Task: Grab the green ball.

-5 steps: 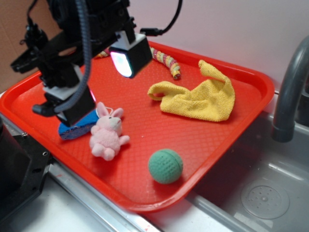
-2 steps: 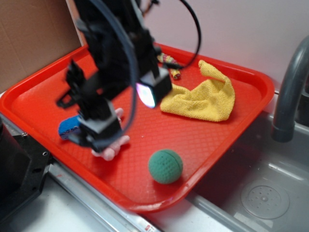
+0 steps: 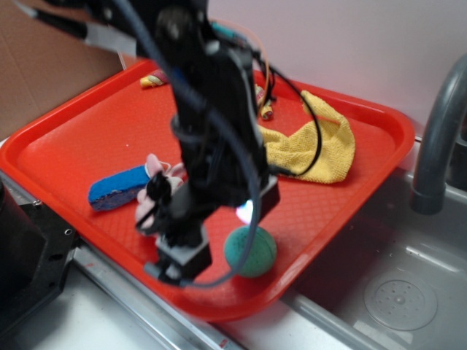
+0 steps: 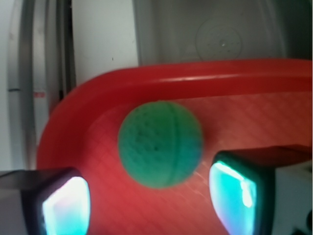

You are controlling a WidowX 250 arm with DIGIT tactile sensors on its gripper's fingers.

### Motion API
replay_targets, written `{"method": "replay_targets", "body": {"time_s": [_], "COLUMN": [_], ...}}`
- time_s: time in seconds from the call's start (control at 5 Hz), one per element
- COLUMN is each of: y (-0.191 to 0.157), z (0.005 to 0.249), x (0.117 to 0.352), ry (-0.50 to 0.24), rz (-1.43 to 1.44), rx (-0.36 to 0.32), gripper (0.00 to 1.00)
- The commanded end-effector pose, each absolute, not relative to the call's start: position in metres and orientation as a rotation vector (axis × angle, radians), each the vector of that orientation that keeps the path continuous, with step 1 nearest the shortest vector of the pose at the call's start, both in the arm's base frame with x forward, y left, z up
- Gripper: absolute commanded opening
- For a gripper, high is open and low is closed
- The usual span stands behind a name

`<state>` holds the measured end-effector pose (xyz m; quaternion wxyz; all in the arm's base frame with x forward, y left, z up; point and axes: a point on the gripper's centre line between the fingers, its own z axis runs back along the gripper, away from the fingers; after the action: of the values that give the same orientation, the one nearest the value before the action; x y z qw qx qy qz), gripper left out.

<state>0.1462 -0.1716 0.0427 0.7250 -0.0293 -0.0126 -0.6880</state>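
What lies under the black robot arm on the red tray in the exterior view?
The pink plush bunny shows only its ears and one side; the arm covers its body. The teal-green dimpled ball is partly hidden; the open gripper flanks it.

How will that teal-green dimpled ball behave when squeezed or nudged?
The teal-green dimpled ball looks soft, so it probably compresses. Round on the red plastic tray, it may roll if nudged. The open pincer flanks it.

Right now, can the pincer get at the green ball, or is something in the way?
Probably yes. The pincer is open with the green ball centered just ahead of its lit fingers, and nothing lies between. The red tray rim sits close behind it.
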Motion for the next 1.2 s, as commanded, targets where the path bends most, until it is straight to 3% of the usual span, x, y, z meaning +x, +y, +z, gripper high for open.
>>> {"method": "replay_targets", "body": {"time_s": [0.0,0.4,0.6,0.8,1.0], "y": [-0.18,-0.172,-0.155,-0.122,-0.1], "z": [0.022,0.032,0.078,0.126,0.161], "x": [0.122,0.099,0.064,0.096,0.086], "ry": [-0.036,-0.06,-0.067,-0.086,0.053], "rz": [-1.543,-1.453,-1.259,-1.01,-0.763], "rx": [-0.061,-0.098,-0.082,-0.037,-0.028], "gripper": [0.0,0.0,0.0,0.0,0.0]}}
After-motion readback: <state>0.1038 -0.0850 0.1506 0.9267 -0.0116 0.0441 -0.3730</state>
